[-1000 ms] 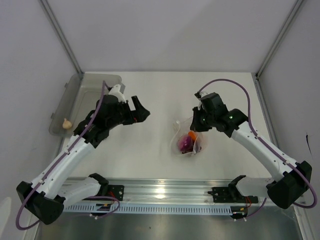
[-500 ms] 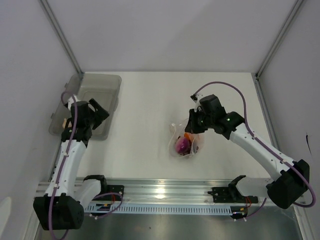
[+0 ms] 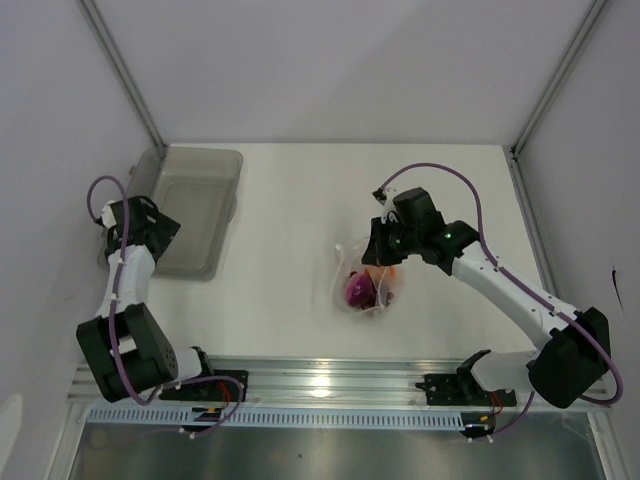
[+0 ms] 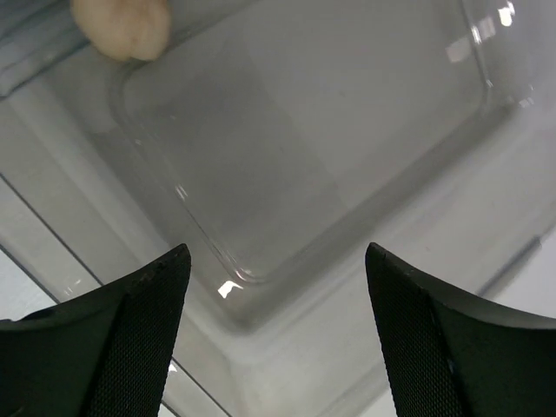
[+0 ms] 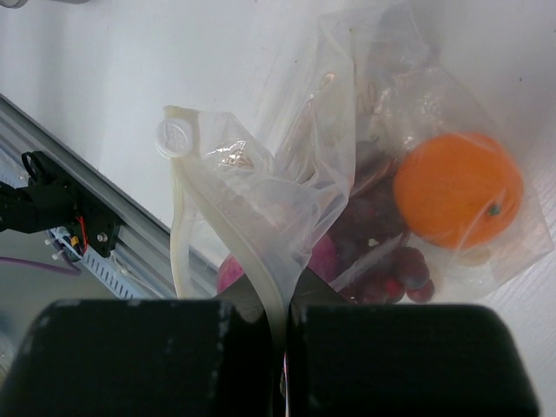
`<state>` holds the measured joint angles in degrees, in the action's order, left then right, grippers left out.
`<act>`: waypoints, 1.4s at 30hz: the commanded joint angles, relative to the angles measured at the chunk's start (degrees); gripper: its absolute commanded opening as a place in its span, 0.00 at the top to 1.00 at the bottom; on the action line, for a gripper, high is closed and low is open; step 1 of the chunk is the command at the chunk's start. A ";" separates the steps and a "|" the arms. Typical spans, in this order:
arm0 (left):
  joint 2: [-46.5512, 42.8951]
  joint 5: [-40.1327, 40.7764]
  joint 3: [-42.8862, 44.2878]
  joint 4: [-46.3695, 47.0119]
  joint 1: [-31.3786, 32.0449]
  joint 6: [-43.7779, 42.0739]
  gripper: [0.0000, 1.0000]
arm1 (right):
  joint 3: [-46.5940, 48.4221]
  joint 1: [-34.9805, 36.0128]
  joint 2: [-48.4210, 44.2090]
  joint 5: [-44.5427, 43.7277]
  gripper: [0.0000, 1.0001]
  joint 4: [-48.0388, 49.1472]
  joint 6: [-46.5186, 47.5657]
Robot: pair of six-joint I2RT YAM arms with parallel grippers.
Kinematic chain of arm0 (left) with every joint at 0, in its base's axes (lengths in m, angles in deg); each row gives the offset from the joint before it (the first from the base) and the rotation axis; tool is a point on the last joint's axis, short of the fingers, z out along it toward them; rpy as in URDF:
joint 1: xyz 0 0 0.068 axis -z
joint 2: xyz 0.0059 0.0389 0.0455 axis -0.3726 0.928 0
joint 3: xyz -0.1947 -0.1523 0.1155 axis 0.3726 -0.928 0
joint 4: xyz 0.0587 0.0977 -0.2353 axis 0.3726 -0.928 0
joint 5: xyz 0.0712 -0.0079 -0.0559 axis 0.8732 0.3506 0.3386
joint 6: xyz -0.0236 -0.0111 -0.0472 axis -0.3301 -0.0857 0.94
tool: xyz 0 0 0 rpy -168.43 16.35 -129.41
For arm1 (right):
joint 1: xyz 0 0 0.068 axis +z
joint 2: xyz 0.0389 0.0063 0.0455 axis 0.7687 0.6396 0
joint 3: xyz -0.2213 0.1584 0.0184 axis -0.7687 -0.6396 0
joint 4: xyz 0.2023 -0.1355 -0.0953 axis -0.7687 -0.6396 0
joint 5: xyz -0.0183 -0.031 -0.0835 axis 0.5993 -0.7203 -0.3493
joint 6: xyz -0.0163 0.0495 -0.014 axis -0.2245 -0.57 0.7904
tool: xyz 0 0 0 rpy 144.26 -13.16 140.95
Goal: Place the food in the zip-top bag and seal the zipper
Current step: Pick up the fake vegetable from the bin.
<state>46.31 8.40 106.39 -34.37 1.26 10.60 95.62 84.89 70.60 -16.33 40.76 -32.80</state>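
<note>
Garlic point(image 4: 122, 26) sits upper left in our left wrist view, inside the tub point(image 4: 347, 139), ahead of the left hand point(image 4: 276, 265), whose fingers are apart and empty. We take the left arm as nearer. Right hand point(image 5: 282, 317) is clamped on the zipper point(image 5: 185, 234) of the zip-top bag point(image 3: 362, 288), mid-desk.

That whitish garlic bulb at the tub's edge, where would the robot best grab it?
Across its rounded middle, from above: the garlic bulb sits close to the tub wall, so a sideways approach looks blocked. The open left gripper hangs nearby.
</note>
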 commanded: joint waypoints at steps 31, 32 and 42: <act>27.41 24.76 26.94 -9.27 -5.22 -0.37 0.20 | 4.83 1.03 3.20 -2.19 1.00 -5.83 -1.15; 28.64 26.07 27.64 -10.05 -5.13 -0.73 0.20 | 5.09 1.12 3.20 -2.28 1.00 -6.10 -1.15; 32.07 31.43 29.68 -11.12 -4.43 -6.61 0.19 | 5.18 2.35 3.55 -1.92 1.00 -5.22 -1.76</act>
<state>78.04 35.50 134.59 -45.69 -3.64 7.96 98.35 86.57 74.14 -18.10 35.18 -33.91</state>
